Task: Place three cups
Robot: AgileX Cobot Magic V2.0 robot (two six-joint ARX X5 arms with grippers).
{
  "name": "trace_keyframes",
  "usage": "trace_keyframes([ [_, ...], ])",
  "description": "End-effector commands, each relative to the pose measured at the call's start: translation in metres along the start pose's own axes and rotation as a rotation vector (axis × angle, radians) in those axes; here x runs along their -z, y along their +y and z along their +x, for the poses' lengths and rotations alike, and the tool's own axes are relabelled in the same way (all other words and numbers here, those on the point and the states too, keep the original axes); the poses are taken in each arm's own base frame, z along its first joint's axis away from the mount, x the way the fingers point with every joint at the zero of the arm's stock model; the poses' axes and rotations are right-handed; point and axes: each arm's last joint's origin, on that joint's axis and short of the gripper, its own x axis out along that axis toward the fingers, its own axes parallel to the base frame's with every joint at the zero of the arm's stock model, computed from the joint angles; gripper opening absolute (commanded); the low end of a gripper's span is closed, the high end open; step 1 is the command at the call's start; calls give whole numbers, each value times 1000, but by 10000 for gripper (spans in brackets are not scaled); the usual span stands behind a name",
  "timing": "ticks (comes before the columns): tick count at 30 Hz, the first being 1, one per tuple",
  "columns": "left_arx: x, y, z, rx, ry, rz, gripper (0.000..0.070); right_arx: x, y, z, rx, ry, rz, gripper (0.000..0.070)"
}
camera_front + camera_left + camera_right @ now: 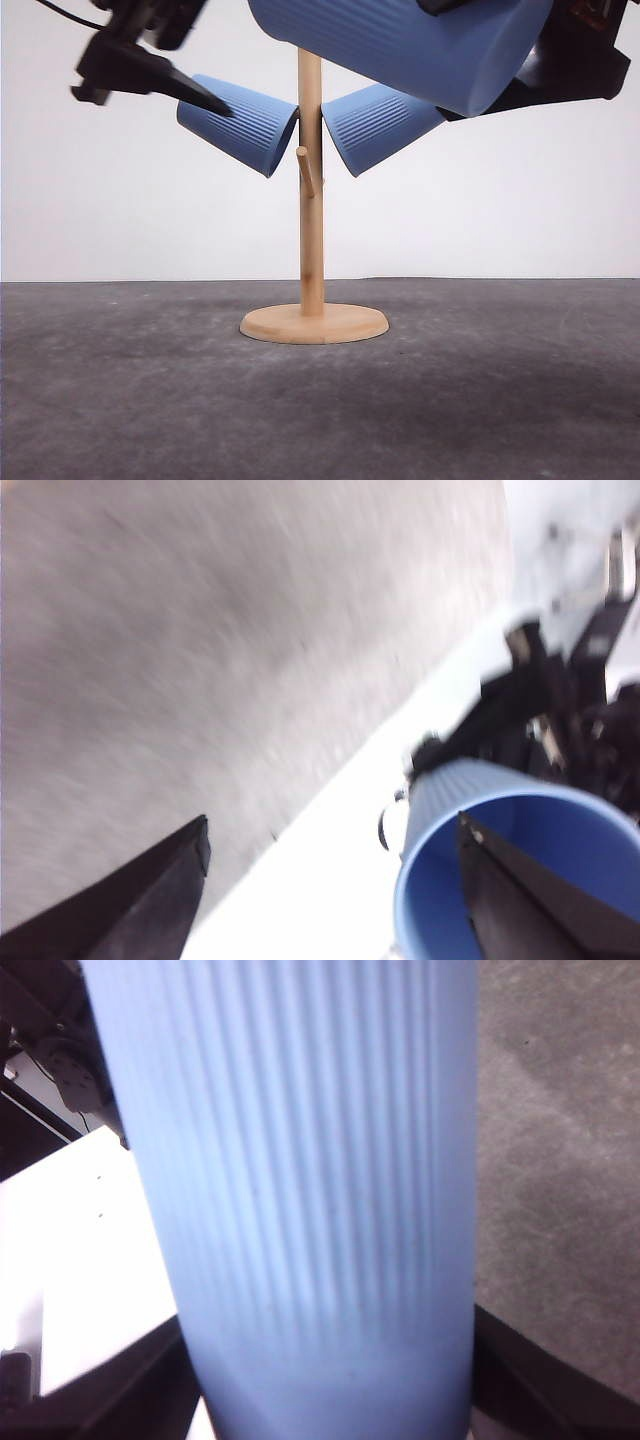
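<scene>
1. Nearest the front camera we see the third cup (400, 45), large and lying nearly on its side across the top of the frame, its upper part cut off by the frame edge.
2. The right gripper (325, 1380) holds this cup: in the right wrist view its dark fingers (520, 1370) sit on either side of the ribbed blue wall, pressed against it.
3. In the front view the right arm's dark body behind the cup is mostly hidden and cropped at the corner.
4. On the wooden stand (312, 200), the left cup (240, 122) hangs tilted on the left of the post, and the right cup (375, 125) hangs tilted on its right, partly covered by the held cup.
5. The left gripper (190, 90) is clear of the left cup; one finger only passes in front of it in the front view.
6. In the left wrist view one finger (530, 900) passes in front of a cup's open mouth and the other stands well apart, so the jaws are spread wide.
7. That view is blurred; we cannot make out the background clutter.
8. The stand's round base rests on the grey table (120, 390).
</scene>
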Motion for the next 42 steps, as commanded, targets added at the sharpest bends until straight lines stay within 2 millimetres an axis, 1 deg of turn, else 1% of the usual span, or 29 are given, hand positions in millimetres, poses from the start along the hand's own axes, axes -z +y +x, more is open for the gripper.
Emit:
trace_keyframes([
  [1, -4, -7, -16, 3, -52, 55, 479, -2, 0, 1, -3, -2, 101, 375],
  [6, -2, -5, -46, -19, -154, 59, 479, -1, 0, 1, -12, 8, 339, 375],
  [11, 8, -6, -66, -41, -199, 81, 479, 5, -1, 2, -57, 40, 529, 375],
  [15, 15, -9, -75, -50, -214, 98, 479, 23, -14, 5, -46, 61, 619, 375],
  [19, 20, -12, -79, -54, -219, 112, 478, 46, -31, 8, -98, 39, 763, 375],
  [22, 21, -13, -80, -53, -223, 117, 478, 56, -42, 8, -158, -15, 868, 375],
  [24, 21, -13, -80, -53, -222, 116, 478, 57, -46, 7, -181, -41, 933, 375],
  [32, 20, -13, -80, -55, -224, 126, 478, 38, -49, 5, -245, -140, 1155, 375],
  [37, 20, -13, -80, -55, -228, 141, 478, 18, -52, 5, -349, -223, 1269, 375],
  [40, 20, -13, -80, -56, -229, 149, 477, 5, -51, 9, -416, -288, 1327, 375],
  [42, 20, -13, -80, -57, -228, 153, 477, 1, -51, 16, -428, -313, 1358, 375],
])
